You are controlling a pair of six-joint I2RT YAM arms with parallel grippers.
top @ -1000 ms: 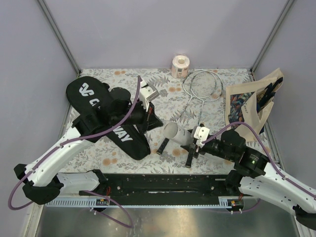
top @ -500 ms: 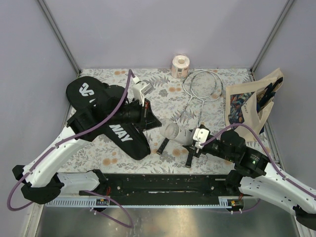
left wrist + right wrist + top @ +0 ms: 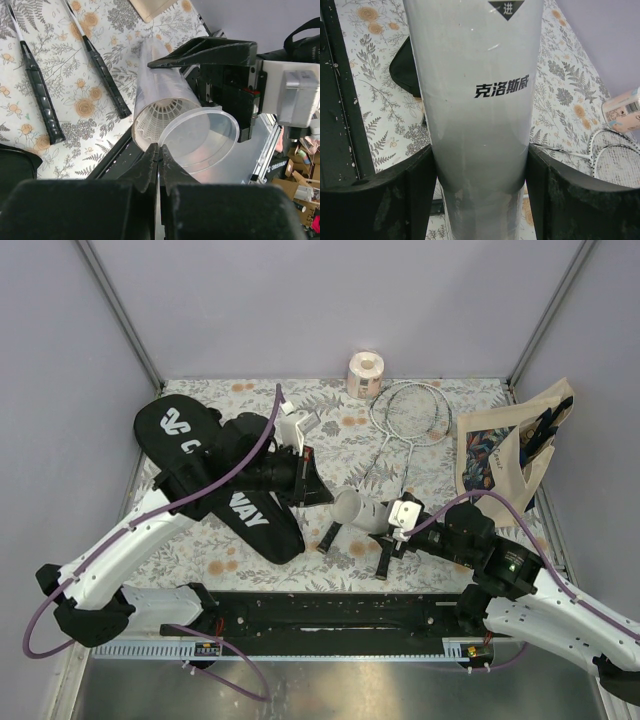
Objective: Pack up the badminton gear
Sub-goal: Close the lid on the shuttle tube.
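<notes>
Left wrist view: right fingers clamped the tube; left fingers pinched its cap, offset toward five o'clock; pushing might jam it.

So the two rackets are lying flat side by side on the flowery cloth, silver-white heads overlapping at the far end and black handles pointing back toward the near edge. The black bag lies diagonally on the left, wide end far-left, and its white lettering is partly covered. The tube is white with black Chinese characters on it. It's held up off the cloth, tilted, in the right gripper, just over the handles. Its clear cap is tilted off the mouth, and you can see a white shuttlecock inside.
</notes>
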